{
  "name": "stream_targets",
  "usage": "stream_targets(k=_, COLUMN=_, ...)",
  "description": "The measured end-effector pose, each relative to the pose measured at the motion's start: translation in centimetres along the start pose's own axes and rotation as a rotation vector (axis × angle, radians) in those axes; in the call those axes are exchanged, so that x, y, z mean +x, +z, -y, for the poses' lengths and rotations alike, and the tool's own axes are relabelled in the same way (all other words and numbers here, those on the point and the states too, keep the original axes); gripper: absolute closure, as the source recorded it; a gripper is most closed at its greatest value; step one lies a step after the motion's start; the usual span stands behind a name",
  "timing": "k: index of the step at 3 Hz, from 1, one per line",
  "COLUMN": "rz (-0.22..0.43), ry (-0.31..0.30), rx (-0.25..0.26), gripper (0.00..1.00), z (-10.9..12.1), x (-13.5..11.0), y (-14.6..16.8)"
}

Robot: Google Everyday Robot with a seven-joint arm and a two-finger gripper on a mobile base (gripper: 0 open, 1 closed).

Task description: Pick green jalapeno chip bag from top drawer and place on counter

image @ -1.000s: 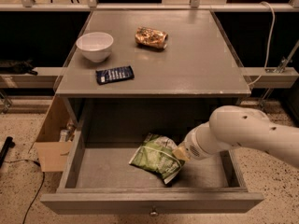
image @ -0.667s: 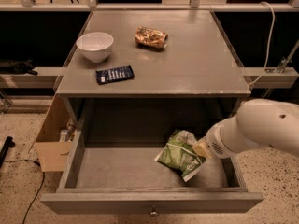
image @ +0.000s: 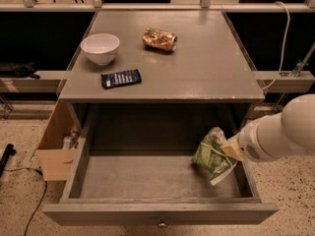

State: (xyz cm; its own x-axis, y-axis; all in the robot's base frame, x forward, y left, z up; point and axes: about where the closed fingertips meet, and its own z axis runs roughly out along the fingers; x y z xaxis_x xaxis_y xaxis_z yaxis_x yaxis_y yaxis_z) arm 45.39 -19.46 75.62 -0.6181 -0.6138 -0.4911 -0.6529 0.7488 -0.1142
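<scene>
The green jalapeno chip bag [image: 212, 155] hangs at the right side of the open top drawer [image: 147, 181], lifted off its floor. My gripper [image: 229, 149] comes in from the right on a thick white arm and is shut on the bag's right edge. The drawer is pulled fully out, with its flat front panel and round knob [image: 161, 224] at the bottom. The grey counter [image: 197, 68] lies above and behind the drawer.
On the counter stand a white bowl [image: 100, 48], a brown-gold can on its side and a dark blue flat packet [image: 121, 78]. A cardboard box [image: 51, 149] sits on the floor left of the cabinet. A white cable [image: 283, 38] hangs at the right.
My gripper has carried the green bag from the drawer's middle to its right side and raised it off the drawer floor.
</scene>
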Motion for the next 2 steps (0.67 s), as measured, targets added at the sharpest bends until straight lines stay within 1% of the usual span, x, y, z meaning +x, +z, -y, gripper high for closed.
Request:
stream_targets(k=1, rz=-0.030, ry=-0.042, rx=-0.028, gripper=1.00, z=-0.8, x=-0.4, y=1.1)
stream_targets(k=2, rz=0.004, ry=-0.052, rx=0.005, gripper=1.00, z=0.6, x=-2.7, y=-1.2)
